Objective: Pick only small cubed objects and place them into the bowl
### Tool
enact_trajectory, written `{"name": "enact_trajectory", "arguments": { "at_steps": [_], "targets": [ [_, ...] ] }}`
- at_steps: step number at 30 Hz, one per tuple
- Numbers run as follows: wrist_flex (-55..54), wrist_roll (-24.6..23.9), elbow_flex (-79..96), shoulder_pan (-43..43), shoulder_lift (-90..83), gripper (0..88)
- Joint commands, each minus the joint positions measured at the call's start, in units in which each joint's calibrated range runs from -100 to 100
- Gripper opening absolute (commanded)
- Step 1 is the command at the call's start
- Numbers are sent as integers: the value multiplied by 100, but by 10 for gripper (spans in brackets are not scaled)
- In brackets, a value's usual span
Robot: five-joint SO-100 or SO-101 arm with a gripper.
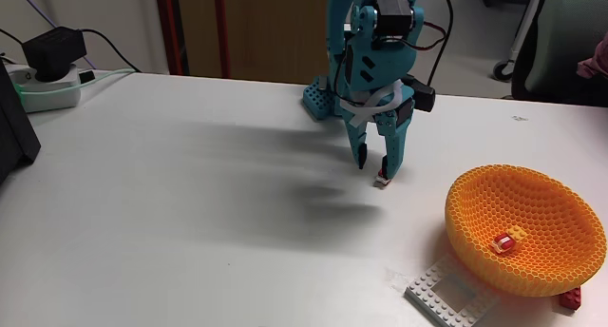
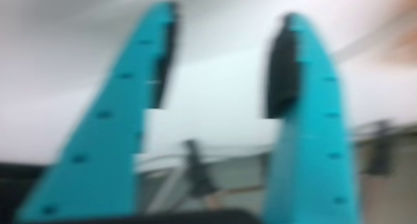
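Three small cubes on show in the fixed view, so count them off. One red-and-white cube (image 1: pixel 382 182) sits on the white table (image 1: pixel 190 222) right under the gripper (image 1: pixel 372 165), near the tip of the finger at the right. Two more lie side by side inside the orange bowl (image 1: pixel 475 208): a red-and-white cube (image 1: pixel 501 241) and a yellow cube (image 1: pixel 517 235), resting on the lattice floor.

One bowl, then, at about four o'clock from the gripper, close to the table's near edge. Tucked under its rim at seven o'clock lies one flat white studded plate (image 1: pixel 442 291), and at its five o'clock one flat red brick (image 1: pixel 571 299).

The teal arm (image 1: pixel 375 51) hangs down from twelve o'clock, fingers pointing at the tabletop. The wrist view is heavily blurred, yet it shows the two teal fingers (image 2: pixel 107 133) standing apart with pale table between them and nothing in the grip.

Room to move: a wide bare stretch of table runs from the gripper out to nine o'clock. At ten o'clock, well apart, a white power strip (image 1: pixel 43 85) with a black adapter (image 1: pixel 54 49) sits by the far edge.
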Motion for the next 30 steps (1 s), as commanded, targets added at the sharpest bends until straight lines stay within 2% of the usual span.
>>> {"name": "enact_trajectory", "arguments": {
  "at_steps": [1, 5, 9, 19, 30],
  "targets": [
    [96, 73, 150, 9, -114, 210],
    [165, 44, 207, -112, -29, 224],
    [235, -327, -197, -401, 245, 233],
    [-321, -806, -553, -662, 1041, 217],
    [-243, -777, -910, -699, 2300, 185]
  ]
}}
